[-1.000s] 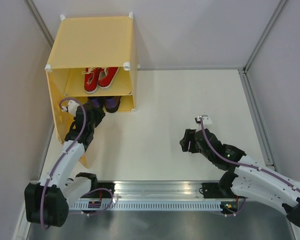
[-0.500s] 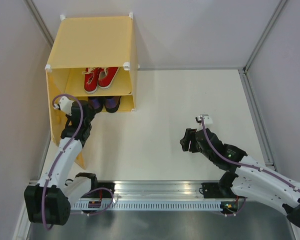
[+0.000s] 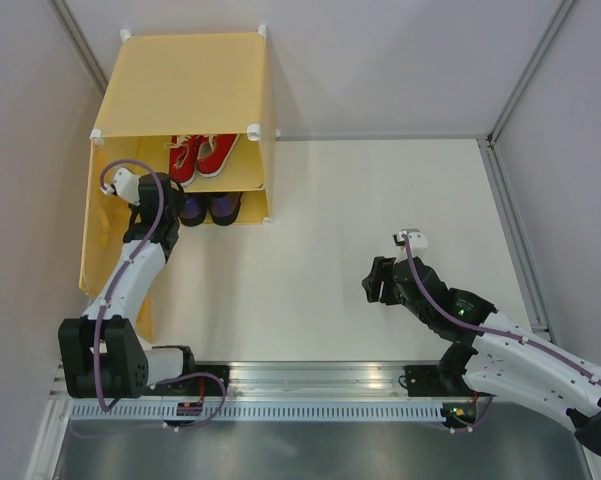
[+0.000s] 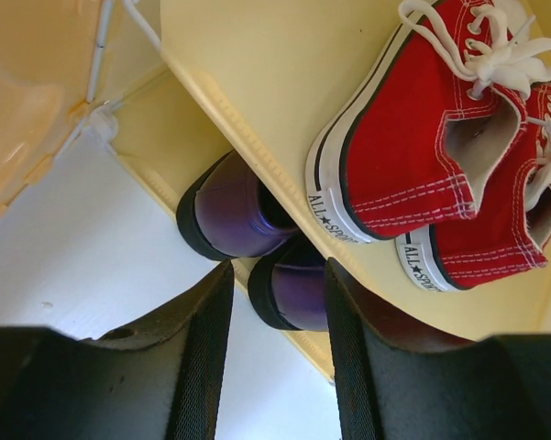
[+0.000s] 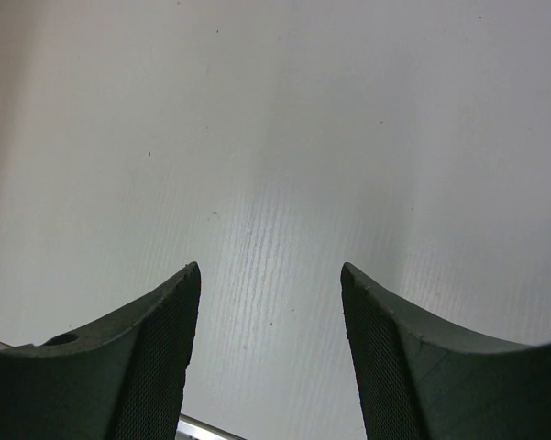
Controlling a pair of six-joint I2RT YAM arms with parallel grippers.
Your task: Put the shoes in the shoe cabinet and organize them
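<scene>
The shoe cabinet (image 3: 185, 85) stands at the far left of the white surface (image 3: 380, 200), a yellow-orange plastic cube joined by white corner connectors (image 3: 254, 130), with its front open toward the arms. Its door (image 3: 95, 230) is swung out to the left side. One inner shelf (image 4: 257, 92) splits the inside into two levels. The red sneakers (image 4: 422, 156) sit side by side and touching on the shelf, heels outward; they are red canvas with white stitching, white rubber soles edged by a dark line, white laces and printed heel patches. From the top view the same pair (image 3: 200, 155) shows as bright red in the upper level. The dark purple shoes (image 4: 238, 215) lie under the shelf in the lower level, glossy, with black soles, their ends facing the opening and partly hidden by the shelf edge; from above they (image 3: 208, 208) look almost black. The left pincer (image 4: 277, 275) hangs just in front of the lower opening, its fingers apart with nothing between them. The right pincer (image 5: 270, 275) hovers over bare surface well to the right of the cabinet, fingers spread and empty; in the top view it (image 3: 372, 283) points left.
</scene>
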